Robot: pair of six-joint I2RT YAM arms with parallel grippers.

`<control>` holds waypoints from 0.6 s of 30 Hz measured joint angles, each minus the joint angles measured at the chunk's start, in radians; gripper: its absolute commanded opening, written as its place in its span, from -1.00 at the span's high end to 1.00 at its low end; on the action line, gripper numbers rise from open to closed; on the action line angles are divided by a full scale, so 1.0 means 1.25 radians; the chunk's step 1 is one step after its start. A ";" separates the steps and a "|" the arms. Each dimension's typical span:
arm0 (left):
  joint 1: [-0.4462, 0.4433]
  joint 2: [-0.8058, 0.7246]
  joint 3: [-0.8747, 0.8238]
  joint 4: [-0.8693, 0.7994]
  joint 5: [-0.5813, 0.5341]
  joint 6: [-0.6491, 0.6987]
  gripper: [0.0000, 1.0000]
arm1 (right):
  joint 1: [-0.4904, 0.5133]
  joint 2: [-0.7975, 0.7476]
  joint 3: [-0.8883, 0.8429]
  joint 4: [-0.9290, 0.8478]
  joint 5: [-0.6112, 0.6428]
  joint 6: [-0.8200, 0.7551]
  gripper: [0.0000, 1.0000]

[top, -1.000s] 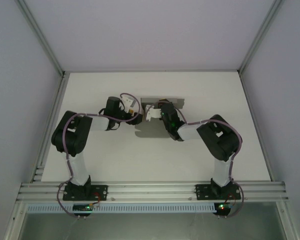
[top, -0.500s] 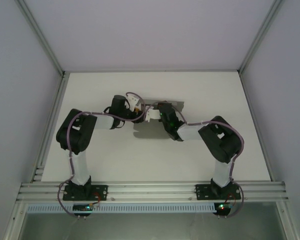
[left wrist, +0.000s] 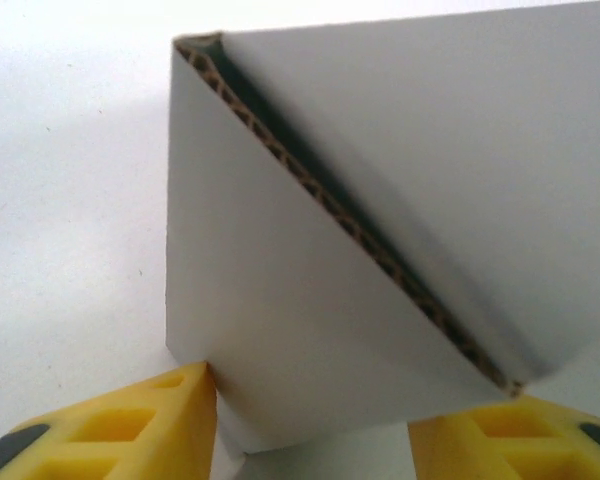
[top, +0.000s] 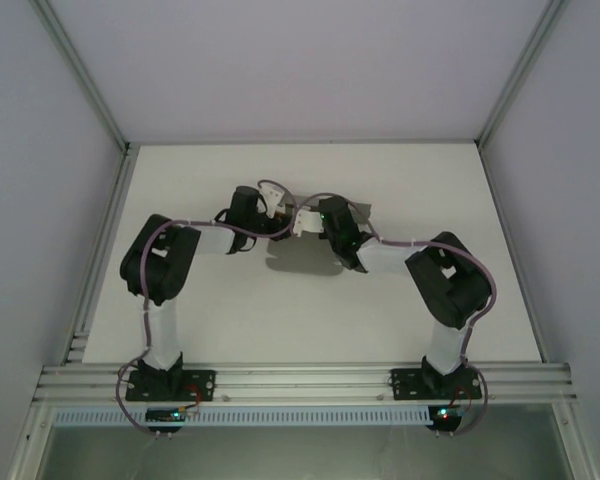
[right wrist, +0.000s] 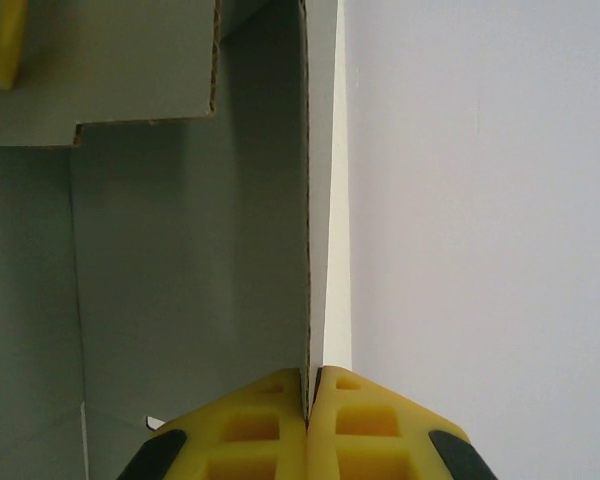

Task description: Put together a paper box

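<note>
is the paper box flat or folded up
Partly folded: the paper box has panels meeting at angles, one pinched in the right gripper.

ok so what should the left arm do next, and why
Probably close the left jaws on the paper box. Its folded corner sits between their yellow fingers, which stand apart. The right jaws are shut on a wall edge, which should steady the box for that pinch.

Probably a robotics lab test cell: a white table (top: 280,320), plain pale panels (top: 300,60) enclosing it behind and beside, aluminium rails (top: 300,382) along its near edge.
</note>
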 measured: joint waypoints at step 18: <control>-0.036 0.012 0.014 0.023 -0.154 -0.069 0.90 | -0.013 0.004 0.038 -0.068 -0.005 0.072 1.00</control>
